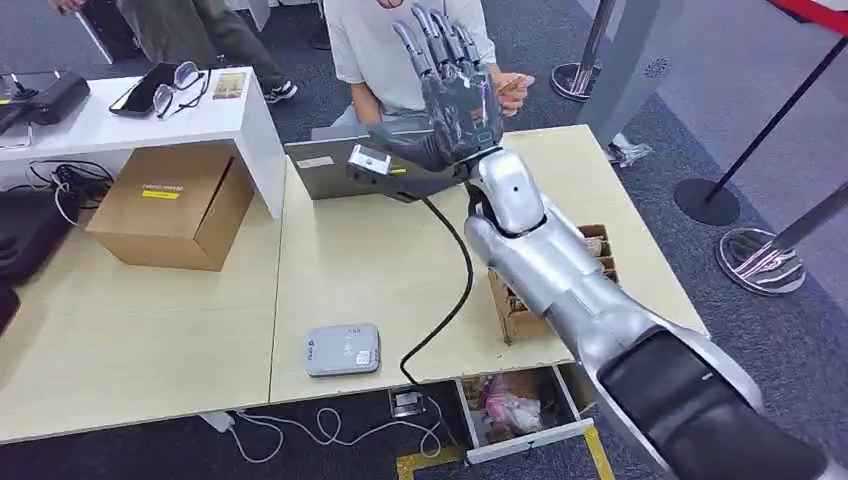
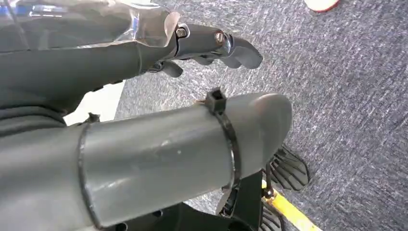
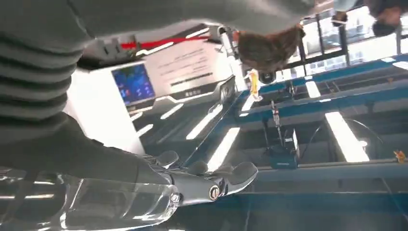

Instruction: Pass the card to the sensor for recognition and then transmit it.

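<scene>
While the right arm is raised over the far side of the desk [image 1: 380, 270], we see the right hand [image 1: 450, 95] held upright with its fingers [image 1: 425, 45] spread and pointing up, and nothing between them. In the right wrist view the fingers [image 3: 211, 185] reach out straight and hold nothing. Just beyond them a seated person [image 1: 370, 50] in a white shirt holds out a hand [image 1: 513, 90] close to the robot's fingertips. Something pale shows in that person's hand, but we cannot tell whether it is the card. We cannot find the card with certainty anywhere else.

The sensor [image 1: 343, 350], a flat grey pad, lies near the front edge of the desk, well apart from the raised hand. A black cable [image 1: 455, 290] runs across the desk from the wrist down towards the front edge. An open laptop [image 1: 330, 170] stands at the back of the desk, just below the hand, and a closed cardboard box [image 1: 170, 205] sits on the neighbouring desk to the left. Under the front edge a drawer [image 1: 520, 410] stands open.

In the left wrist view the left hand [image 2: 120, 62] hangs above grey carpet, its fingers [image 2: 240, 50] loosely extended and holding nothing.
</scene>
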Robot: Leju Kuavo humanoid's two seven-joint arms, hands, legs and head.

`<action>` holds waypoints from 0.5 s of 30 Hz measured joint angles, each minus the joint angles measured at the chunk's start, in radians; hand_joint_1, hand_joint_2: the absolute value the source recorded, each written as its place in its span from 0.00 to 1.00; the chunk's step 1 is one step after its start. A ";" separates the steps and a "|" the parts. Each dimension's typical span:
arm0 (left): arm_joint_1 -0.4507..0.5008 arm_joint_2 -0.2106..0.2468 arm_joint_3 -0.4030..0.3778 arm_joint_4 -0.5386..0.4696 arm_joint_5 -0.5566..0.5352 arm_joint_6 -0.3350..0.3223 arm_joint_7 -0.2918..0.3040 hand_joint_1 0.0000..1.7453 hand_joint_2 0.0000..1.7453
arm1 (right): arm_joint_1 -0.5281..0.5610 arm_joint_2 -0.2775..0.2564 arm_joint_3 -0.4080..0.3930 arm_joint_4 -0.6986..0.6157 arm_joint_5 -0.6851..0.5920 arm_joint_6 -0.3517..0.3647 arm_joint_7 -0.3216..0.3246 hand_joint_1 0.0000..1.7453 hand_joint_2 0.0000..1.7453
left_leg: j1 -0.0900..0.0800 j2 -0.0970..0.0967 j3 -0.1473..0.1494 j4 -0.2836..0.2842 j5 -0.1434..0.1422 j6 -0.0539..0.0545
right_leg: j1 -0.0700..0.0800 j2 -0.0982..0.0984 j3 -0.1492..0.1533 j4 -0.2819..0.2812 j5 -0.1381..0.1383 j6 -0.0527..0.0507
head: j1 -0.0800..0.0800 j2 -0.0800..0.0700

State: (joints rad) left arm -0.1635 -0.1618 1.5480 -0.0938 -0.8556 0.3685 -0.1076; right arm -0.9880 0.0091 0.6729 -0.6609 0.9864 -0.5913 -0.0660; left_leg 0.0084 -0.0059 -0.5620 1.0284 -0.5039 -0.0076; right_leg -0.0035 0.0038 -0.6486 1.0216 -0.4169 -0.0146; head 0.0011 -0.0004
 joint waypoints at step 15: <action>0.001 -0.004 0.000 0.000 0.074 0.009 0.001 0.00 0.00 | 0.222 -0.106 -0.043 -0.376 -0.171 0.030 -0.053 0.00 0.00 | 0.000 0.000 0.000 0.000 -0.001 0.000 | 0.000 0.000 0.000 0.000 0.000 0.000 | 0.000 0.000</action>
State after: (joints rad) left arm -0.1629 -0.1656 1.5480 -0.0938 -0.7816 0.3777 -0.1068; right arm -0.7656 -0.0968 0.6298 -1.0366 0.8158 -0.5612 -0.1190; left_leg 0.0084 -0.0059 -0.5619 1.0284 -0.5044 -0.0074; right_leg -0.0034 0.0038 -0.6486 1.0214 -0.4172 -0.0142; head 0.0012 -0.0004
